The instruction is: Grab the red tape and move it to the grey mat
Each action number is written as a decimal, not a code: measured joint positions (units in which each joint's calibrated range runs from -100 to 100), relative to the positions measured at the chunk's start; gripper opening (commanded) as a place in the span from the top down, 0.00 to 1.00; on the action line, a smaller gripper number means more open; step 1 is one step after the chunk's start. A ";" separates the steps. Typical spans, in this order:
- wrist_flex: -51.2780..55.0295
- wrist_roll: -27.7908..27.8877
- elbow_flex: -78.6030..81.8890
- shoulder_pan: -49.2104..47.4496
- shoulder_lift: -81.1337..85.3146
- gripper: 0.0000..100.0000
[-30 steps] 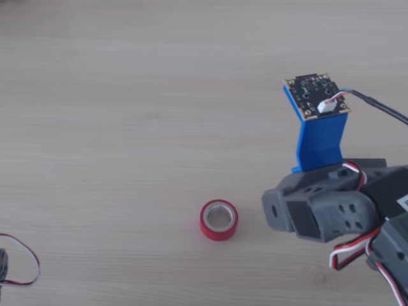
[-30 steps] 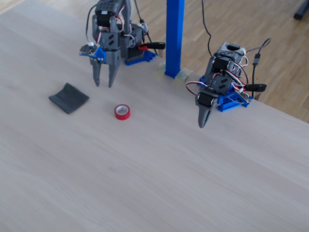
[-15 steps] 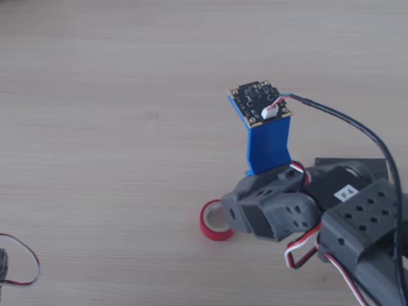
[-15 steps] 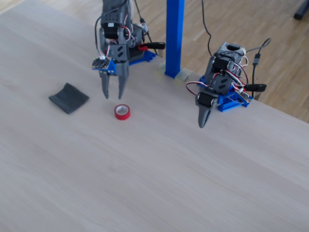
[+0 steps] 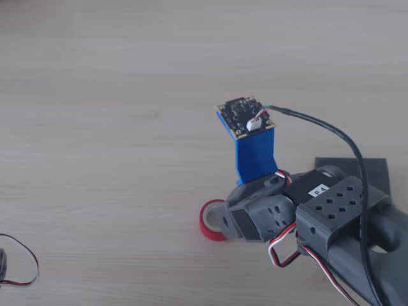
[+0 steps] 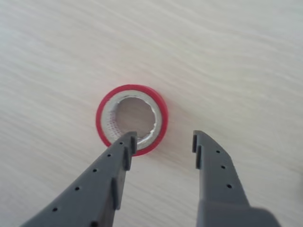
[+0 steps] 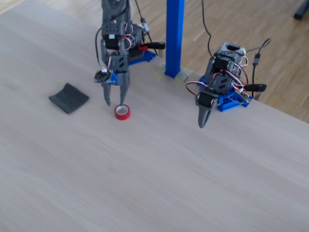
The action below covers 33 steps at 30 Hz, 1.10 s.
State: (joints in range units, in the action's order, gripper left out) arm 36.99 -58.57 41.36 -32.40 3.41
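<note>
Beside red tape [image 7: 122,112]: open tool [image 7: 116,102] (mat [image 7: 68,98] apart).

Small round roll of bright red tape [image 6: 132,119], whitish core, hollow centre, lying flat on the pale wooden table [image 6: 236,56] beneath my pincer. Dark grey, roughly square cloth mat [image 7: 69,98], flat, lying left of the roll in the fixed view, apart from it.

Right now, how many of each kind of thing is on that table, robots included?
Robot arms: 2
Red tape: 1
Grey mat: 1
Blue post: 1
Total: 5
The claw over the tape is open.
</note>
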 measured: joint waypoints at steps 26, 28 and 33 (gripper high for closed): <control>-2.59 0.05 -13.07 3.06 -16.57 0.99; -2.59 -0.21 -12.98 2.98 -16.65 0.98; -2.59 -0.05 -12.98 2.73 -16.57 0.98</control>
State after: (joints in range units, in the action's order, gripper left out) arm 34.39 -58.62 28.38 -29.66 -13.16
